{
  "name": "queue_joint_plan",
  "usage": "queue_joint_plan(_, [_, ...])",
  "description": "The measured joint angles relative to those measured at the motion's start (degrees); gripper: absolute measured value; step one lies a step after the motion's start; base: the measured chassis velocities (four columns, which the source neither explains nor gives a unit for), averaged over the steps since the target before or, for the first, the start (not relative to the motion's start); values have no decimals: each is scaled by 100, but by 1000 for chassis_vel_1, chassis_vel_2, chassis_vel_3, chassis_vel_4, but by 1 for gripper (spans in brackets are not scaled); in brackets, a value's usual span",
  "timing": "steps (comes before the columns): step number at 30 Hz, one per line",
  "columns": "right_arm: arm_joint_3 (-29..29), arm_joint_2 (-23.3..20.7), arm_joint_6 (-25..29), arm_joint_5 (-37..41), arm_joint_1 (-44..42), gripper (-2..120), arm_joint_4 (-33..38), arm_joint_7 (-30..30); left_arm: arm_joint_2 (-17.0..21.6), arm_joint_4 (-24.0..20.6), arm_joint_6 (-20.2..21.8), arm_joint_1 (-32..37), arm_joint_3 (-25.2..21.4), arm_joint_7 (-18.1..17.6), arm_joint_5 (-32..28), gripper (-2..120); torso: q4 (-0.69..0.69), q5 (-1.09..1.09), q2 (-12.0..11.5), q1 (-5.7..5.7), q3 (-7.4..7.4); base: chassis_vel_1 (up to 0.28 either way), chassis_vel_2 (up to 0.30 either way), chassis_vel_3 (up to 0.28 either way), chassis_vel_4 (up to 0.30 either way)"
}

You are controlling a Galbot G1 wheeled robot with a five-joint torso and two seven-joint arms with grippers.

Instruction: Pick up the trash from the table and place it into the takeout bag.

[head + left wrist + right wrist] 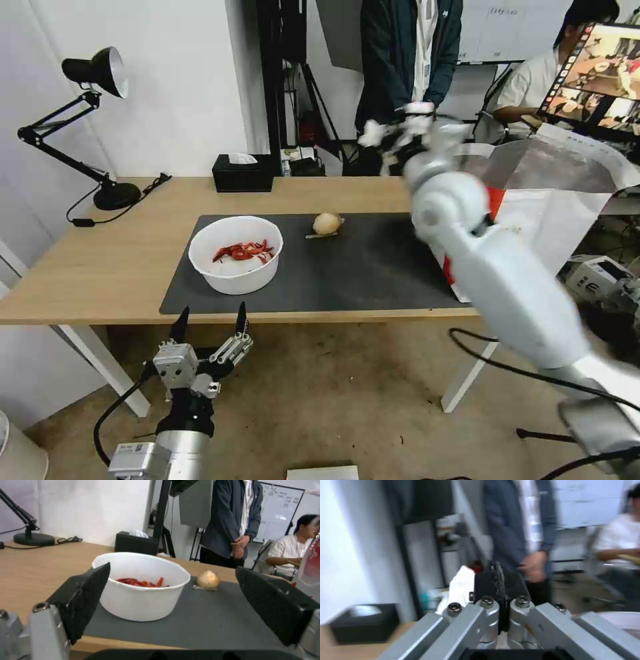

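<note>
Trash: crumpled white tissue (461, 590) pinched in my right gripper (400, 137) upper centre beside takeout bag (567, 200); white bowl (235, 253), beige onion left mid-frame on table (100, 267); left gripper (210, 320) spread, idle at bottom left.

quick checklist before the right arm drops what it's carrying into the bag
1. Right claw shut on the crumpled white tissue: ok, the tissue sticks out beside the closed black pads.
2. Right claw above the takeout bag mouth: cannot tell; in the head view it is raised near the bag's far left corner.
3. Bag mouth open, foil lining showing: ok.
4. Left claw out of the way: ok, open, low in front of the table edge.
5. Trash left on the dark mat: white bowl of red peel scraps and beige onion, both untouched.
</note>
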Motion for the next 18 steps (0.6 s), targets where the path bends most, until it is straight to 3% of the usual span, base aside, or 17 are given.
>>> queue_joint_plan(8, [666, -872, -34, 215, -411, 0, 84, -37, -9, 83, 7, -22, 111, 8, 62, 100, 0, -1, 0, 0, 0, 0, 0, 0, 0])
queue_joint_plan(14, [941, -1085, -127, 246, -845, 0, 218, 1, -9, 131, 10, -49, 178, 13, 120, 100, 1, -2, 0, 0, 0, 0, 0, 0, 0])
queue_joint_plan(18, [1221, -1145, -265, 207, -1418, 14, 368, 36, -10, 166, 21, -95, 204, 27, 152, 100, 0, -1, 0, 0, 0, 0, 0, 0, 0])
